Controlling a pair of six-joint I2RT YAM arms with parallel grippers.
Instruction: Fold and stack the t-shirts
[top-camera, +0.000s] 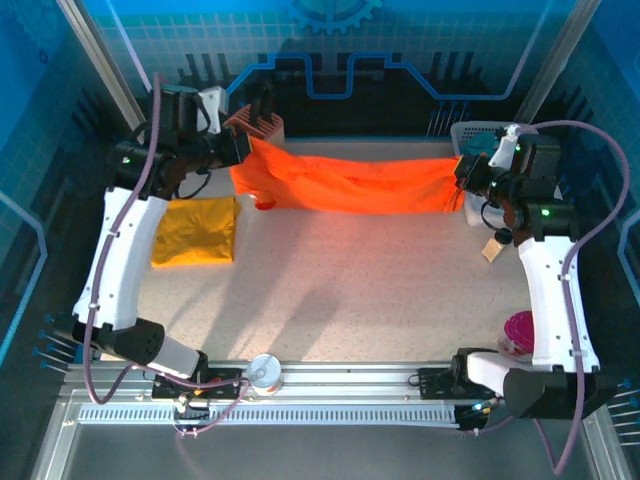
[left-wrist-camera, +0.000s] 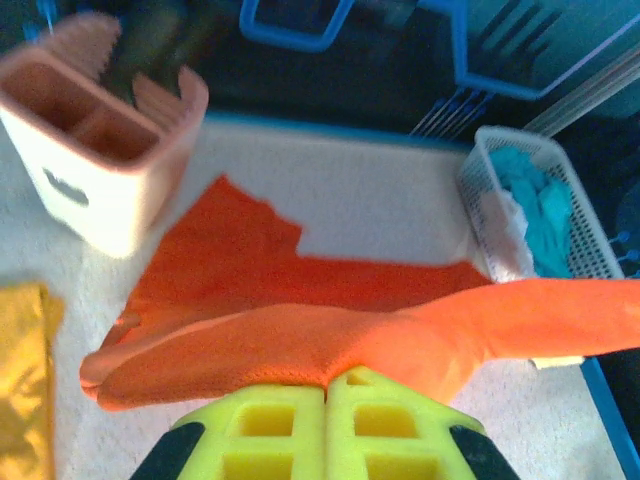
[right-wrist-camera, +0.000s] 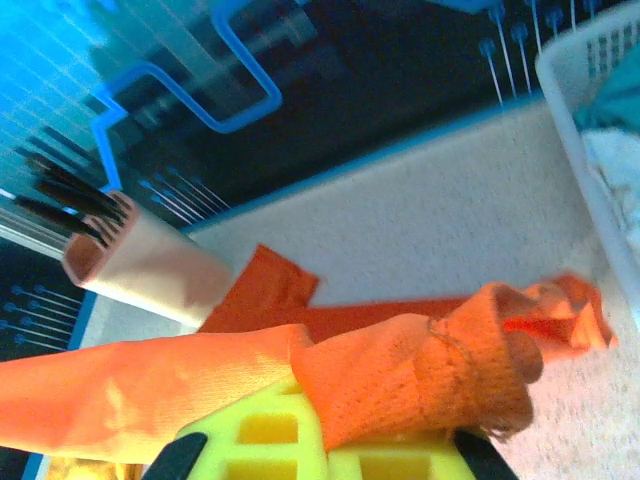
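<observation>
The orange-red t-shirt (top-camera: 350, 185) hangs stretched across the back of the table between my two grippers, its lower part lying on the surface. My left gripper (top-camera: 240, 148) is shut on its left end; in the left wrist view the yellow fingers (left-wrist-camera: 290, 420) pinch the cloth (left-wrist-camera: 270, 350). My right gripper (top-camera: 466, 172) is shut on the right end, where a bunched edge of the orange-red t-shirt (right-wrist-camera: 430, 370) drapes over the fingers (right-wrist-camera: 260, 440). The mustard-yellow t-shirt (top-camera: 195, 230) lies folded flat at the left, under the left arm.
A pink holder (top-camera: 262, 125) with dark utensils stands at the back left. A white basket (top-camera: 480, 135) with teal and white cloths (left-wrist-camera: 540, 200) sits at the back right. A magenta object (top-camera: 518, 330) is near the right arm base, a small can (top-camera: 265, 370) at the front rail.
</observation>
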